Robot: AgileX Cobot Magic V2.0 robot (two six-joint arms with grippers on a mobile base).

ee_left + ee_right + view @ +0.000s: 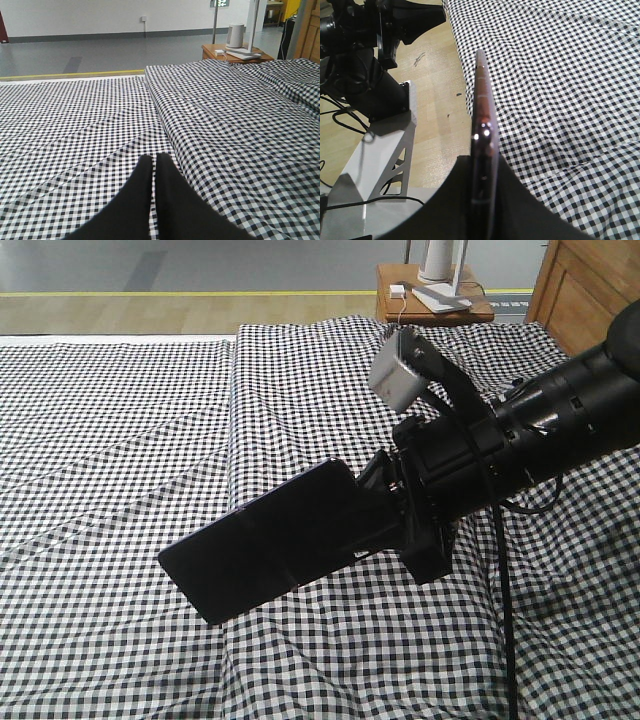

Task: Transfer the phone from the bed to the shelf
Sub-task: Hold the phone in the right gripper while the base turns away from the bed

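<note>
Right fingers: my right fingers pinch one end of the phone, one finger on each flat face.
Phone: glossy black and slim, in the air above the bed and not touching the bedding. Its free end slopes down toward the check cloth, away from the headboard. From my right wrist it shows edge-on, with a pinkish rim.
Left fingers: my left fingers are pressed together with nothing between them. They hang low over the bed, pointing along it toward its far edge.
Bed: black-and-white small-check bedding, lightly wrinkled. A long raised fold runs across it from the near side to the far edge.
Headboard: brown wood, at the bed's far corner on my right.
Bedside tabletop: reddish-brown, just past the bed's far edge and next to the headboard. It carries white items I cannot identify.
Floor: grey beyond the bed, with a yellow line running along the bed's far edge.
</note>
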